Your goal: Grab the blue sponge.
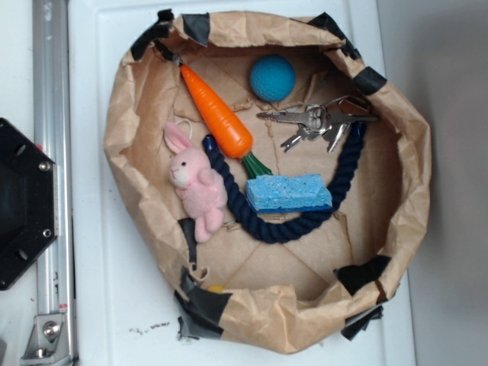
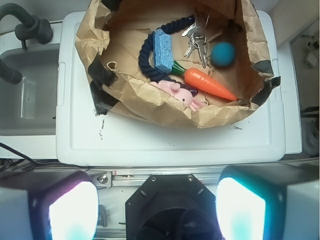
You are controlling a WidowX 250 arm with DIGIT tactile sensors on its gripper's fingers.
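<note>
Here's the blue sponge, lying flat on the floor of the crumpled paper bag, right in the bend of the dark navy rope that curls under it and up both sides. The toy carrot slants down from upper left, its green stem end just touching the sponge's top left corner. To the left sits the pink plush bunny, pressed against the rope. Up top, the teal ball rests near the bag's back wall, with a bunch of keys just beside it, the keys overlapping the rope's upper end. The bag stands on the white tabletop.

From the wrist view, the claw hangs wide open, its two fingers spread far apart, well short of the bag, holding nothing.
</note>
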